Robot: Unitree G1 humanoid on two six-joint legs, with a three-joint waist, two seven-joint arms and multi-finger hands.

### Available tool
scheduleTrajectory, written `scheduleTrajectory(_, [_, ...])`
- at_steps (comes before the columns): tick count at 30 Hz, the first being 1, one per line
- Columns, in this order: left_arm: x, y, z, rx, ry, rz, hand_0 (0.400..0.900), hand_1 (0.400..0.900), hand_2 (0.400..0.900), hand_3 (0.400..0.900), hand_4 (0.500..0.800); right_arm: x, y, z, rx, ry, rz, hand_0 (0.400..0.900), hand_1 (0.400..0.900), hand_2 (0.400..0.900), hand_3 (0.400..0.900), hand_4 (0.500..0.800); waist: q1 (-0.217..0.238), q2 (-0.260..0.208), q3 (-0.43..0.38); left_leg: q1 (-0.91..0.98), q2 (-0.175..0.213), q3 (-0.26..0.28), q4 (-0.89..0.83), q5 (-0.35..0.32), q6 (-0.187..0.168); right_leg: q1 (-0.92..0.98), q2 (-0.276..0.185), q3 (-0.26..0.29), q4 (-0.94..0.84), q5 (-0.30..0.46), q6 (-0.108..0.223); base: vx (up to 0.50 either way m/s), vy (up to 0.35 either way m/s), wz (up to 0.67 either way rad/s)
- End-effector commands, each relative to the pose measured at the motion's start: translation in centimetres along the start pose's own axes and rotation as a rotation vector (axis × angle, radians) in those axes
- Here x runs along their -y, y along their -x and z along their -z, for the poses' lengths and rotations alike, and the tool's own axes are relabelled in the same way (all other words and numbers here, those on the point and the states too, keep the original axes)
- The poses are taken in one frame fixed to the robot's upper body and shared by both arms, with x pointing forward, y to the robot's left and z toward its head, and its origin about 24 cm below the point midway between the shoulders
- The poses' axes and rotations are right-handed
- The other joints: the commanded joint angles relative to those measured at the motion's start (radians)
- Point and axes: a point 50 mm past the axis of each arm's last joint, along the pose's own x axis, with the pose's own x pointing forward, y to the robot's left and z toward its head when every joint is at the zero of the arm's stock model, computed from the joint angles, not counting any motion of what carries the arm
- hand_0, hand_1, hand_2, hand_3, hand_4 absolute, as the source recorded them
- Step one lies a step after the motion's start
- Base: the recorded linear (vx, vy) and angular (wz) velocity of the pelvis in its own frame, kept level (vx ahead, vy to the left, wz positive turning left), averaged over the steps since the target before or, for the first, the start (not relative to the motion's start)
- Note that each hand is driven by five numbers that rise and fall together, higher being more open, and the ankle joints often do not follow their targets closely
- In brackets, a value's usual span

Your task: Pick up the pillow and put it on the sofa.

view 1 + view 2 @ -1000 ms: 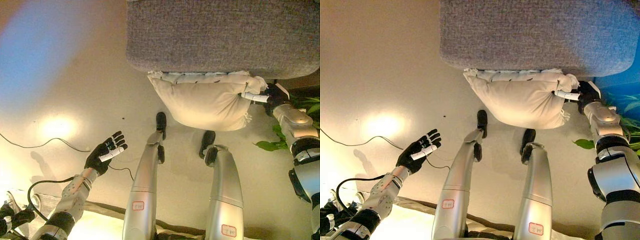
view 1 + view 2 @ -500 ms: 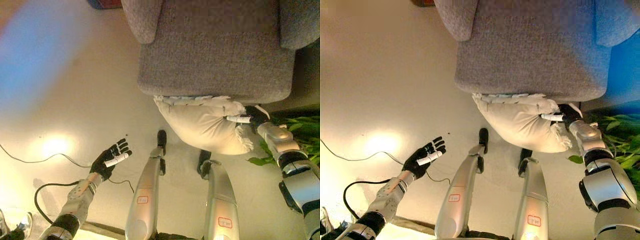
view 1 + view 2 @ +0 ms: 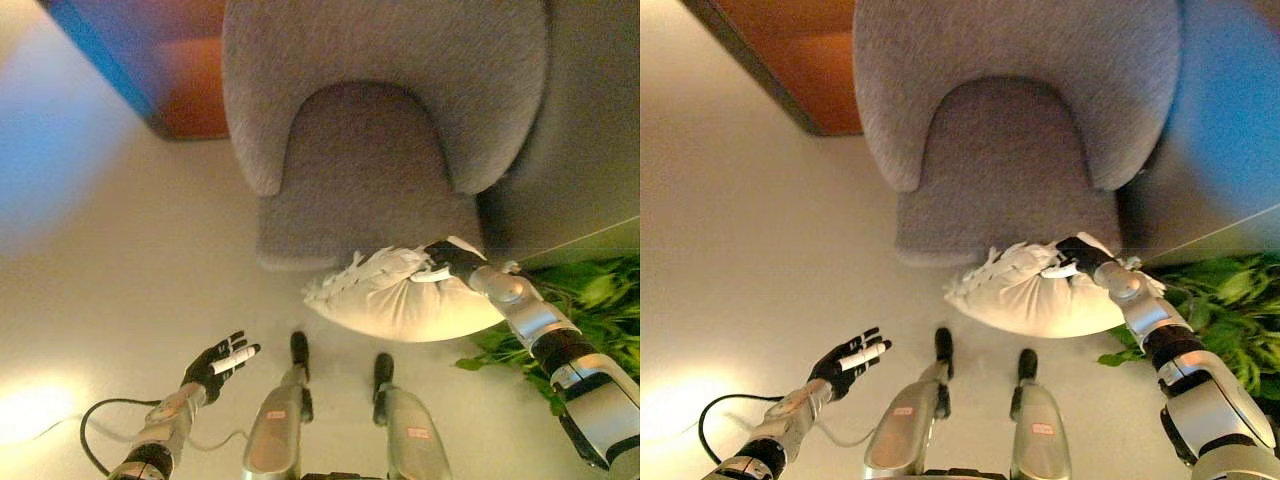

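A cream pillow (image 3: 400, 298) with a ruffled edge hangs in the air just in front of the grey sofa (image 3: 370, 170), its top edge level with the front of the seat. My right hand (image 3: 450, 260) is shut on the pillow's upper right edge and holds it up. It also shows in the right eye view (image 3: 1077, 256), with the pillow (image 3: 1030, 295) and the sofa (image 3: 1005, 160). My left hand (image 3: 216, 363) is open and empty, low at the left above the floor, far from the pillow.
A green plant (image 3: 570, 310) stands at the right, beside the sofa and under my right arm. An orange-brown cabinet (image 3: 185, 85) stands at the back left of the sofa. Pale floor (image 3: 120, 260) stretches to the left.
The camera has tilted up, so the sofa seat and part of its back now show. My right hand has lifted the pillow up toward the seat's front edge. The left hand stays open at the left.
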Motion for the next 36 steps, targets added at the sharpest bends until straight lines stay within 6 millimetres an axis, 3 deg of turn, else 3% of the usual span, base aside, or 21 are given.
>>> scheduleTrajectory(1, [-1.5,1.2,3.2,-0.161,-0.068,-0.037,0.9,0.9,0.9,0.9,0.8,2.6,1.0,-7.7,0.285,0.086,0.036,0.4,0.4,0.4,0.4,0.5,-0.028,-0.045,-0.224,0.054,0.018,0.015,0.082,-0.175,-0.04,0.064,-0.04,-0.05,-0.084,0.021,0.045,0.11,-0.008,-0.27])
scheduleTrajectory(10, [-1.6,1.9,5.5,-0.285,-0.102,-0.043,0.9,0.9,0.9,0.9,0.8,6.5,3.8,-17.2,0.471,0.235,0.042,0.4,0.4,0.4,0.4,0.5,-0.029,-0.063,-0.347,0.143,0.045,0.04,0.031,-0.182,-0.055,0.133,-0.044,-0.04,-0.14,0.034,0.068,0.08,0.005,-0.17])
scheduleTrajectory(16, [-1.5,1.9,5.8,-0.323,-0.107,-0.038,0.9,0.9,0.9,0.9,0.8,7.9,4.8,-21.4,0.558,0.233,0.086,0.4,0.4,0.4,0.4,0.5,-0.024,-0.071,-0.377,0.165,0.05,0.037,0.005,-0.175,-0.065,0.155,-0.044,-0.045,-0.165,0.042,0.074,0.02,-0.007,0.02])
scheduleTrajectory(23, [-1.4,1.9,5.8,-0.305,-0.054,-0.03,0.9,0.9,0.9,0.9,0.8,8.3,3.8,-22.2,0.551,0.187,0.109,0.4,0.4,0.4,0.4,0.5,-0.001,-0.08,-0.398,0.173,0.056,0.028,-0.016,-0.16,-0.078,0.177,-0.048,-0.073,-0.193,0.051,0.08,0.05,-0.014,0.12])
scheduleTrajectory(30, [0.1,1.7,6.2,-0.281,-0.031,0.038,0.9,0.9,0.9,0.9,0.8,9.6,2.0,-20.7,0.455,0.085,0.228,0.4,0.4,0.4,0.4,0.5,0.035,-0.092,-0.398,0.175,0.059,0.009,-0.028,-0.155,-0.085,0.196,-0.045,-0.097,-0.217,0.058,0.077,0.09,-0.024,0.21])
scheduleTrajectory(32, [0.3,1.9,6.7,-0.284,-0.034,0.052,0.9,0.9,0.9,0.9,0.8,10.9,1.7,-19.8,0.407,0.039,0.324,0.9,0.9,0.9,0.9,0.8,0.048,-0.095,-0.395,0.174,0.06,0.002,-0.034,-0.151,-0.089,0.201,-0.043,-0.103,-0.226,0.063,0.078,0.06,-0.04,0.28])
scheduleTrajectory(36, [0.3,2.3,7.4,-0.286,-0.029,0.046,0.9,0.9,0.9,0.9,0.8,13.3,1.8,-18.4,0.334,-0.024,0.423,0.9,0.9,0.9,0.9,0.8,0.066,-0.095,-0.39,0.164,0.065,-0.009,-0.038,-0.147,-0.094,0.203,-0.041,-0.119,-0.229,0.06,0.075,0.01,-0.029,0.27])
